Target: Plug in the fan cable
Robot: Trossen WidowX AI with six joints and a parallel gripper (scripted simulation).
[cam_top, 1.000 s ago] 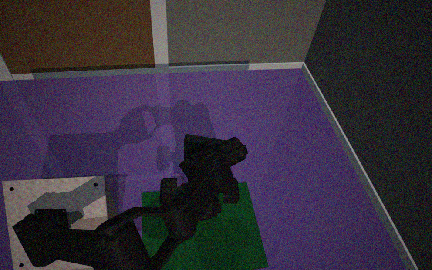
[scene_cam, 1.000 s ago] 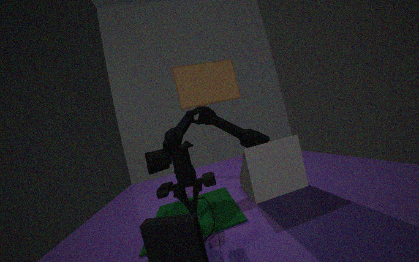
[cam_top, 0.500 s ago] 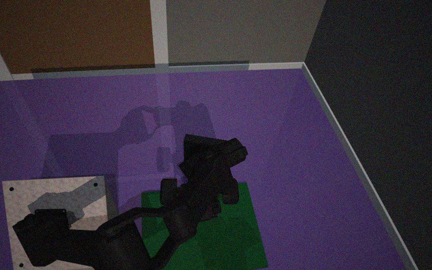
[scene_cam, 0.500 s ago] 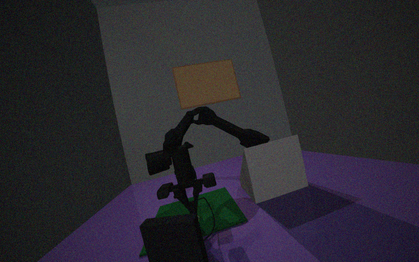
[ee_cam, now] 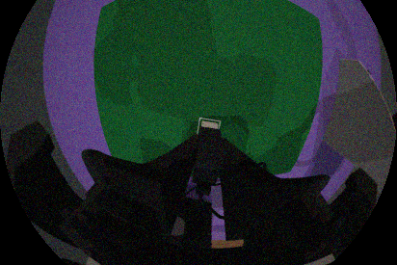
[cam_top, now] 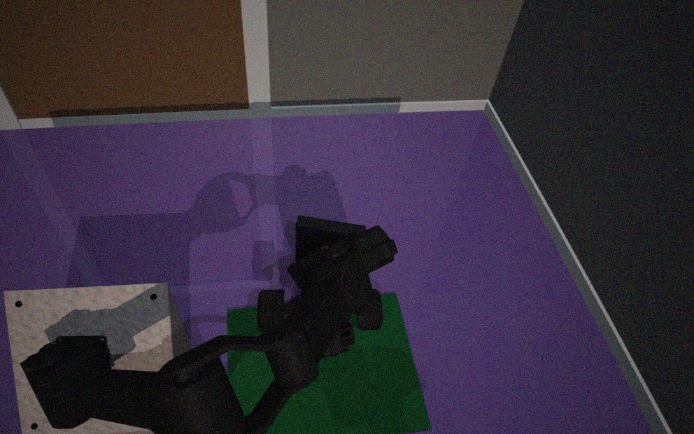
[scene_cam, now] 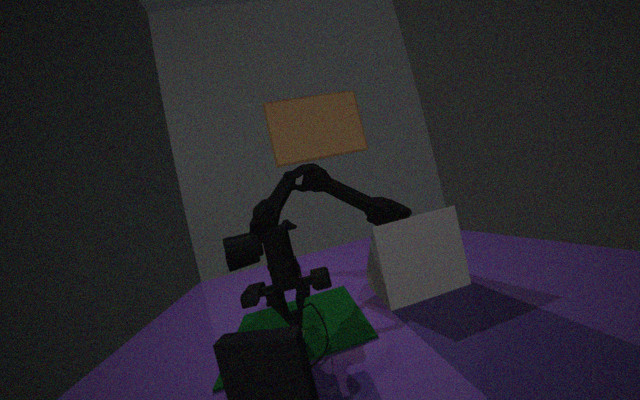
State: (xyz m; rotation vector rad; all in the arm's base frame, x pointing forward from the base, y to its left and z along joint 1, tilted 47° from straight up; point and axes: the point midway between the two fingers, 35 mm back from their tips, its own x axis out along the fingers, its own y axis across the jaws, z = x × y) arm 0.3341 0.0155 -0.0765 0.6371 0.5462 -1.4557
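The green board [cam_top: 376,377] [scene_cam: 350,318] [ee_cam: 164,24] lies flat on the purple surface. The pale four-pin header [ee_cam: 209,124] shows just beyond the fingertips in the wrist view, partly hidden by the plug. My gripper [scene_cam: 296,320] [ee_cam: 209,142] is shut on the dark plug [ee_cam: 208,151], low over the board. The plug overlaps the near part of the header in the wrist view; whether it touches or sits on the pins cannot be told. The black cable [scene_cam: 328,333] [ee_cam: 218,214] curves away from the fingers. In the top view the arm hides plug and header.
A black box [cam_top: 304,232] [scene_cam: 262,365], seemingly the fan, stands beside the board and hides part of it in the exterior view. The arm's base stands on a pale block [cam_top: 85,299] [scene_cam: 421,258] on the other side. Walls rise around the purple surface.
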